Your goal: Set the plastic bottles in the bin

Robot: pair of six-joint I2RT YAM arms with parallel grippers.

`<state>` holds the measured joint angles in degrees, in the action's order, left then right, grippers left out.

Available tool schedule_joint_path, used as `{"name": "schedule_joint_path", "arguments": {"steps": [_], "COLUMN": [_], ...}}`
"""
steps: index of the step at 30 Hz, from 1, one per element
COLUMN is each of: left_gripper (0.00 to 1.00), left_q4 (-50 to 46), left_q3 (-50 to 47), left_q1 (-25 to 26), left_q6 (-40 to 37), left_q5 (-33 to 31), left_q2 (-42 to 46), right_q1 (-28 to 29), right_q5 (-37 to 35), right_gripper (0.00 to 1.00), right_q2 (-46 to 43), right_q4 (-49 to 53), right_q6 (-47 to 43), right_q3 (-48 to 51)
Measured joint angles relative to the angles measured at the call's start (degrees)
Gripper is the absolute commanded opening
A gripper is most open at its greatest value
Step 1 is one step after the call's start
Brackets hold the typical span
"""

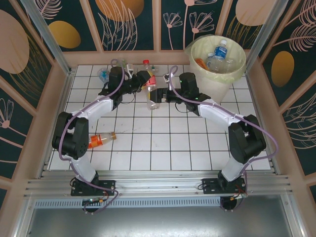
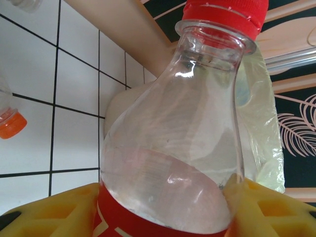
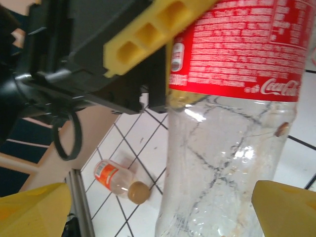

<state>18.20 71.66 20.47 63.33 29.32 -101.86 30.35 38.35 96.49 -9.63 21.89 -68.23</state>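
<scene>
Left arm [image 1: 91,111], right arm [image 1: 219,112]: white links, black joints, lilac cables [image 1: 270,140]; yellow ribbed claw fingers [image 2: 266,207].

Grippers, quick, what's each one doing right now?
Left gripper: closed on the red-label bottle.
Right gripper: open, fingers either side of that bottle.

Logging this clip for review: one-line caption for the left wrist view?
Left gripper clamps a red-capped, red-labelled bottle, bag-lined bin behind.

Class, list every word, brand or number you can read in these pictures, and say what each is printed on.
"Coca-Cola": white script on the red-label bottle.
The white small print above it: too blurred to read.
Labels of the orange-label bottle and of the bottles in the bin: too small to read.
</scene>
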Motion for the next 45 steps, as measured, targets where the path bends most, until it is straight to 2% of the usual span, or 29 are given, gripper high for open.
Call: {"name": "schedule_joint_path", "arguments": {"steps": [8, 14, 24, 27, 32, 38, 45], "left_gripper": [0.51, 0.51, 0.54, 0.62, 0.98, 0.99, 0.99], "left_q4": [1.7, 2.8, 4.1, 4.6, 2.0, -2.9, -11.2], "left_q3": [0.7, 0.7, 0.7, 0.7, 2.8, 6.5, 6.6], "left_q1": [1.3, 1.8, 1.9, 1.9, 1.9, 2.2, 2.2], "left_q6": [1.6, 2.8, 3.0, 3.0, 0.8, -4.3, -11.8], "left_q5": [0.2, 0.2, -0.1, 0.2, 0.3, 0.2, -3.7], "left_q2": [0.0, -0.1, -0.4, -0.7, -1.0, -0.5, 5.5], "right_q1": [0.1, 0.2, 0.5, 0.5, 0.4, -0.7, -5.9], "right_q5": [-3.0, -2.9, -2.8, -2.9, -3.6, -4.5, -5.8], "right_gripper": [0.92, 0.77, 0.45, 0.44, 0.44, 0.44, 0.44], "right_q2": [2.1, 4.4, 4.5, 4.4, 4.0, 1.2, -4.6], "right_q4": [2.3, 2.6, 2.6, 2.6, 3.2, 4.6, 8.6], "right_q6": [-1.7, -1.8, -1.4, -1.4, -1.6, -1.7, -3.1], "right_q3": [-0.4, -1.0, -1.9, -1.9, -1.9, -1.5, -1.8]}}
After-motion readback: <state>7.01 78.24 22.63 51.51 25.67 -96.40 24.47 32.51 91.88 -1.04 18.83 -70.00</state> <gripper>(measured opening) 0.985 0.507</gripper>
